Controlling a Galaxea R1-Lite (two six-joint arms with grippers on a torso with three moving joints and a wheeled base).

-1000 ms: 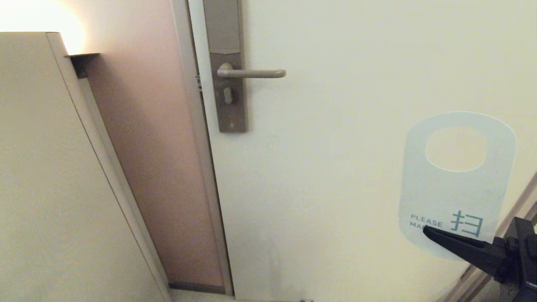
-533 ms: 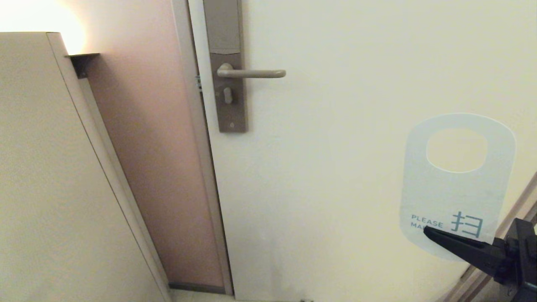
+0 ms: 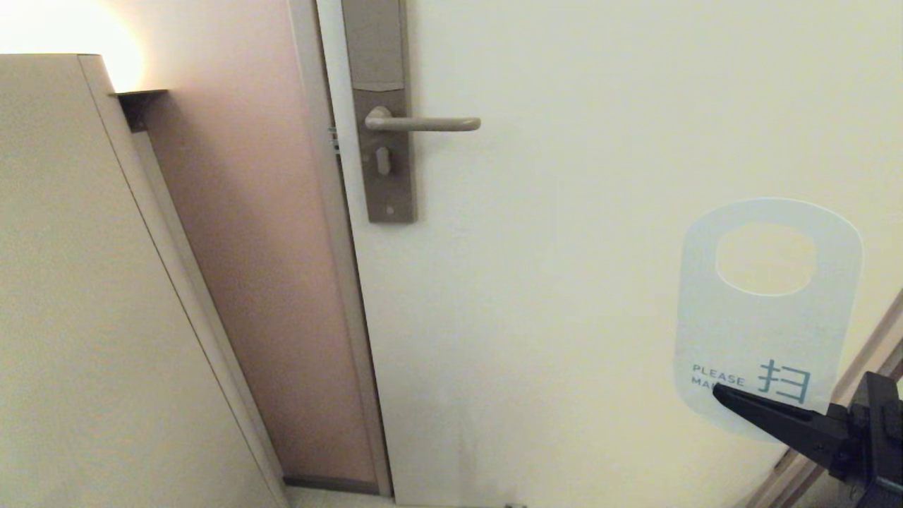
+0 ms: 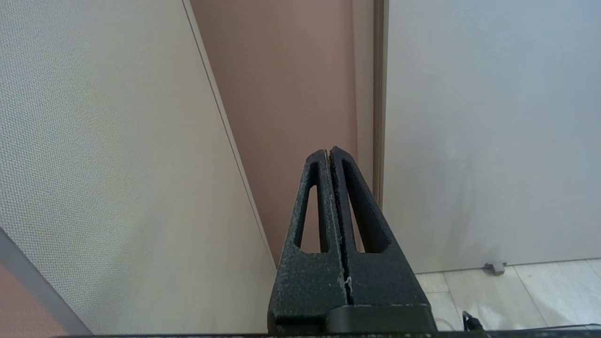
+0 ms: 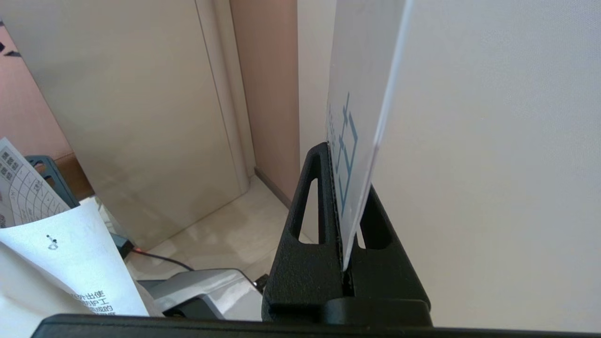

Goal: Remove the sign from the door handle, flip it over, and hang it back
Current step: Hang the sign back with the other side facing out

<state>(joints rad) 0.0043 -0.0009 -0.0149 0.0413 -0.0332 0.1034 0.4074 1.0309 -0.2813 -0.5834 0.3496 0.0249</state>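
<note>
The sign (image 3: 765,331) stands upright in front of the door at the lower right, its white face with blue text toward me and its round hole at the top. My right gripper (image 3: 719,391) is shut on the sign's lower end; in the right wrist view the sign (image 5: 361,94) rises edge-on from between the pressed fingers of the right gripper (image 5: 340,155). The door handle (image 3: 423,123) is bare, far up and to the left of the sign, on its tall plate (image 3: 381,113). My left gripper (image 4: 328,152) is shut on nothing, low by the door frame, outside the head view.
A beige cabinet (image 3: 92,296) fills the left, with a pinkish wall strip (image 3: 261,268) between it and the door (image 3: 585,176). Printed papers (image 5: 56,253) and a cable (image 5: 164,260) lie low beside the robot. A doorstop (image 4: 495,268) sits on the tiled floor.
The sign has sunk slightly in the right gripper's hold and its top leans a little more away. The door handle has stayed as it was.
</note>
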